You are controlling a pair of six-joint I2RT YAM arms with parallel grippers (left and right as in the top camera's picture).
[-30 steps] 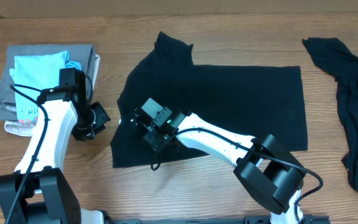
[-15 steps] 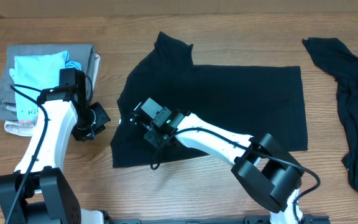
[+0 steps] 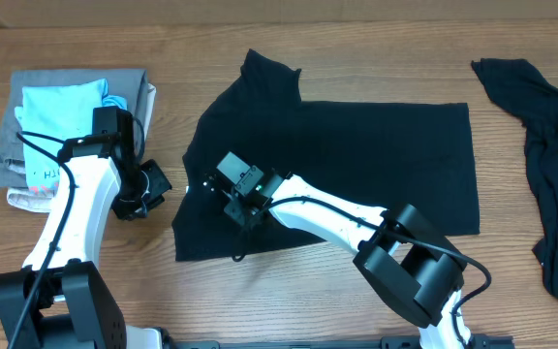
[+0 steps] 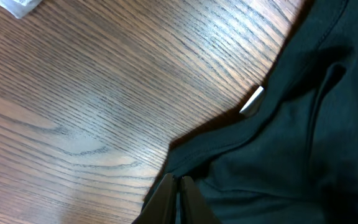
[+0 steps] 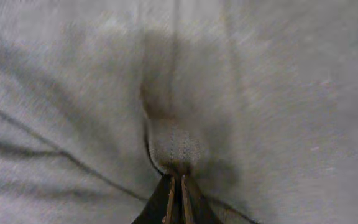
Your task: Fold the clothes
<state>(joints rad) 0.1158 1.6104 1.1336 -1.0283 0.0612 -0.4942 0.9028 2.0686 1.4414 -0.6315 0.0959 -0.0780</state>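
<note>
The right gripper point(image 5: 178, 178) is clamped on a small tuck of the shirt point(image 3: 376, 165), which lies flat beneath it. The left gripper point(image 4: 178, 182) is closed, with the shirt's edge just ahead. Lift slowly, since such a thin pinch may slip.

overhead: bright, even, sharp | left wrist: sheen on table point(image 4: 241, 37) | right wrist: clothes point(image 5: 278, 93) washed-out grey, soft

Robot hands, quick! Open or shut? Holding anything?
Left gripper: shut, tips at the edge of the black T-shirt; a grip cannot be told.
Right gripper: shut, pinching a fold of the black T-shirt.
</note>
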